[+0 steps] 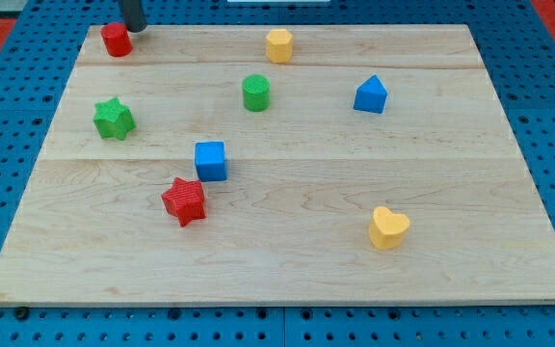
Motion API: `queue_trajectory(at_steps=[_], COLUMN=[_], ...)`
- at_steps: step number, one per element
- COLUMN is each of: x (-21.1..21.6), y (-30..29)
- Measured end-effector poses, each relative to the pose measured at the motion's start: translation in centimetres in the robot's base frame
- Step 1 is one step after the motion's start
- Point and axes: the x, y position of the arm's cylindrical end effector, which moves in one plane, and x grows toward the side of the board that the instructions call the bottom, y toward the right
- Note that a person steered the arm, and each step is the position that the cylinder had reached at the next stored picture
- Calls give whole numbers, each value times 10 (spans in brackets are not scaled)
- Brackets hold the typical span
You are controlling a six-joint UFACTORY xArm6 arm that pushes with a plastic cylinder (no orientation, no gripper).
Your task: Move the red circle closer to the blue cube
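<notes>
The red circle (116, 40) is a short red cylinder near the board's top left corner. The blue cube (211, 160) sits left of the board's middle, well below and to the right of the red circle. My tip (135, 29) is at the view's top edge, just right of and slightly behind the red circle, close to it or touching it. Only the rod's lower end shows.
A wooden board (287, 260) on a blue pegboard. On it are a green star (114, 119), a red star (184, 200) just below-left of the blue cube, a green cylinder (255, 93), a yellow hexagon (278, 44), a blue triangular block (371, 95) and a yellow heart (388, 227).
</notes>
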Motion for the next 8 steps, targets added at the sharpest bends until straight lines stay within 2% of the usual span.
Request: queue_trajectory(at_steps=[1, 2, 4, 5, 6, 7, 8], x=[-1, 11, 78, 80, 114, 151, 176], y=[-38, -50, 16, -10, 14, 67, 77])
